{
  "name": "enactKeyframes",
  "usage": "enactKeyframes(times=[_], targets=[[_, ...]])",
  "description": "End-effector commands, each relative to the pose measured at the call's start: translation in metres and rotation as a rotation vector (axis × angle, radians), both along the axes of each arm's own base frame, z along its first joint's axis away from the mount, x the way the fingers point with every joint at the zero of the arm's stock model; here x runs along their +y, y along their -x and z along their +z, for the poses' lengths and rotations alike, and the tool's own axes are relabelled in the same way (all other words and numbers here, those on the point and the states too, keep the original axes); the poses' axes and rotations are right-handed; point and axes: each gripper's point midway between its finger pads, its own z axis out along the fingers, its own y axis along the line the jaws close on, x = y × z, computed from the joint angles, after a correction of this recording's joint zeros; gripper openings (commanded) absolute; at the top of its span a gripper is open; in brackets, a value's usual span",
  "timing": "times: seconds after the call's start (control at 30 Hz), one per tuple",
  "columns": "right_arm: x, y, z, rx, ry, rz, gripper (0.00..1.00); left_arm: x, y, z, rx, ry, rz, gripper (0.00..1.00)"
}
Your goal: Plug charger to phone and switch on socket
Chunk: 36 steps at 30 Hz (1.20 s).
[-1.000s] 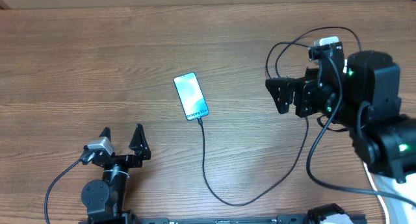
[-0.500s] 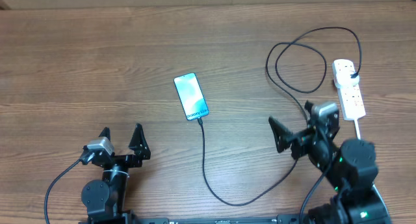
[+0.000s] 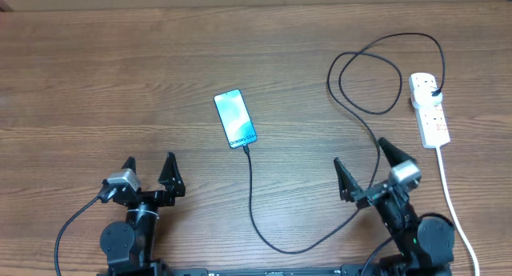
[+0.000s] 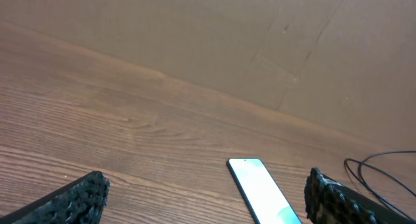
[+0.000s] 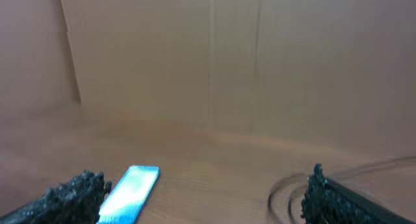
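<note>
The phone [image 3: 235,118] lies flat mid-table with its teal screen lit; it also shows in the left wrist view [image 4: 263,191] and the right wrist view [image 5: 130,193]. The black charger cable [image 3: 254,204] runs from the phone's near end, loops right and up, and its plug sits in the white socket strip [image 3: 429,110] at the far right. My left gripper [image 3: 149,171] is open and empty at the near left edge. My right gripper [image 3: 362,166] is open and empty at the near right, beside the cable.
The strip's thick white cord [image 3: 454,204] runs down the right edge past my right arm. The cable forms a large loop [image 3: 370,82] left of the strip. A brown cardboard wall [image 4: 260,49] stands behind the table.
My right arm has drawn back from near the socket strip to the near right edge of the table, open. The strip has come into full view. The left arm has not moved.
</note>
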Motion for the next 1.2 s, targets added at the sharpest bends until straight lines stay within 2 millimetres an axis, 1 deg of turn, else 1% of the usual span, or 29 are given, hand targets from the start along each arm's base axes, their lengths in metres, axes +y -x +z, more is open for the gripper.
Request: enactKeyframes(times=[0.0, 0.13, 0.3, 0.53, 0.57, 0.73, 0.87, 1.17], targets=[[-0.006, 0.003, 0.011, -0.095, -0.023, -0.03, 1.0, 0.003, 0.0, 0.0, -0.004, -0.017, 0.012, 1.0], [-0.009, 0.004, 0.016, -0.169, -0.042, -0.045, 1.0, 0.003, 0.0, 0.0, -0.004, -0.017, 0.012, 1.0], [-0.012, -0.001, 0.002, -0.118, -0.032, -0.063, 1.0, 0.003, 0.0, 0.0, -0.004, -0.017, 0.012, 1.0], [-0.012, -0.008, -0.045, 0.073, 0.01, -0.07, 1.0, 0.003, 0.0, 0.0, -0.004, -0.017, 0.012, 1.0], [-0.012, -0.008, -0.057, 0.122, 0.022, -0.071, 1.0, 0.003, 0.0, 0.0, -0.004, -0.017, 0.012, 1.0], [-0.012, -0.008, -0.057, 0.127, 0.011, -0.07, 1.0, 0.003, 0.0, 0.0, -0.004, -0.017, 0.012, 1.0], [-0.007, -0.006, -0.057, 0.127, 0.013, -0.048, 1.0, 0.003, 0.0, 0.0, -0.004, -0.017, 0.012, 1.0], [-0.007, -0.006, -0.057, 0.127, 0.013, -0.048, 1.0, 0.003, 0.0, 0.0, -0.004, -0.017, 0.012, 1.0]])
